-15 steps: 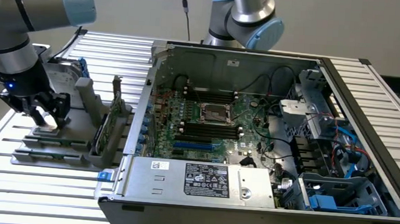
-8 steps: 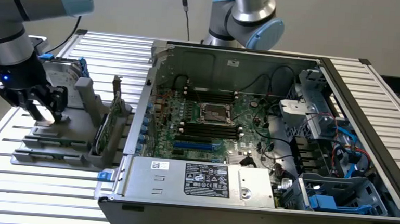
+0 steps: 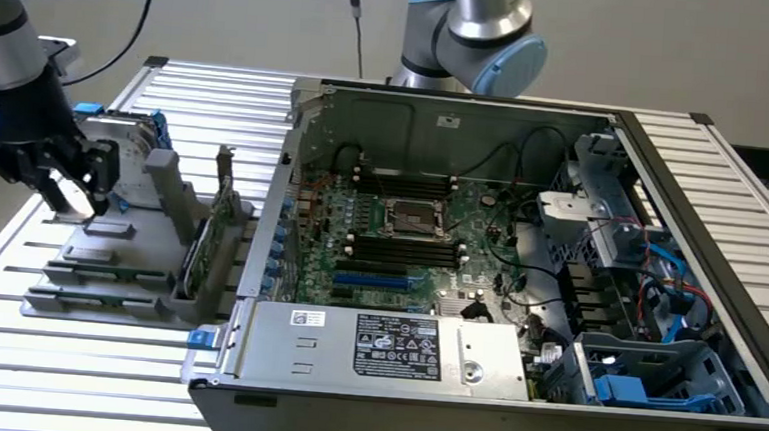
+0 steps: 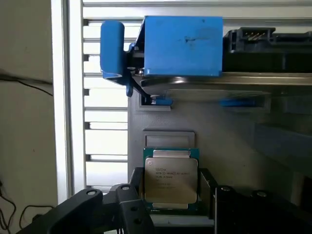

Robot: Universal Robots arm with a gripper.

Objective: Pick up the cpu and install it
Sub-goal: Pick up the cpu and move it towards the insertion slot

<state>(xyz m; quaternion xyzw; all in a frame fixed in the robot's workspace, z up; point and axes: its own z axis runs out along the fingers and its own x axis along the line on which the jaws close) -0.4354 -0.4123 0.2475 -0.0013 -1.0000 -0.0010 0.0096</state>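
Note:
The cpu (image 4: 170,179), a small square chip with a silver top plate and green rim, is held flat above the grey parts holder (image 4: 229,141). My gripper (image 4: 171,197) reaches down over it, its two dark fingers (image 4: 136,192) pressed against opposite edges of the chip. In the exterior view the gripper (image 3: 72,191) hangs low over the grey holder (image 3: 114,259) at that view's left. The chip itself is hidden there behind the fingers. The empty metal-framed socket (image 3: 411,217) sits in the middle of the motherboard inside the open computer case (image 3: 498,112).
A silver hard drive with a blue bracket (image 4: 183,46) stands on the holder just beyond the chip. Upright cards (image 3: 216,235) rise between the holder and the case wall. A second arm (image 3: 483,31) stands behind the case. Slatted table (image 3: 68,356) all around.

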